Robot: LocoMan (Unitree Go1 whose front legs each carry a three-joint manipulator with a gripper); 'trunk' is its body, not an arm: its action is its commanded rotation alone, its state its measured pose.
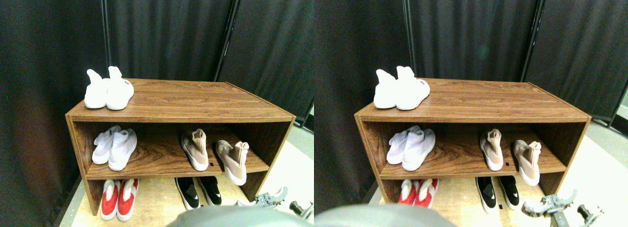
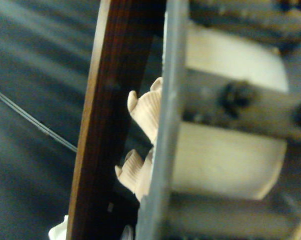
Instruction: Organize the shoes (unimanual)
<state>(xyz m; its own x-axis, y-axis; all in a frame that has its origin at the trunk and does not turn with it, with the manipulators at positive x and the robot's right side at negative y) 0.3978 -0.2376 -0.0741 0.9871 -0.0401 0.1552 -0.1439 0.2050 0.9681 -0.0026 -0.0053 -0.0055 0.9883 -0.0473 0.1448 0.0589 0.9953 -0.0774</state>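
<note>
A tan-beige knit pair of shoes stands on the middle shelf of a wooden rack (image 1: 176,102). One tan shoe (image 1: 195,149) sits well on the shelf. The other tan shoe (image 1: 234,162) stands apart to its right, turned askew, with its toe over the shelf's front edge. The low black pair (image 1: 198,191) rests side by side on the floor level beneath. My right gripper (image 1: 274,195) hovers low at the rack's front right corner, below the askew shoe and holding nothing. Past the jaw frame, the wrist view shows two ribbed tan collars (image 2: 145,107) beside a wooden board (image 2: 108,125).
A white pair (image 1: 108,89) stands on the rack's top at the left. A pale pair (image 1: 115,147) occupies the middle shelf's left side, and a red pair (image 1: 119,198) sits below it. Dark curtains (image 1: 167,31) hang behind the rack.
</note>
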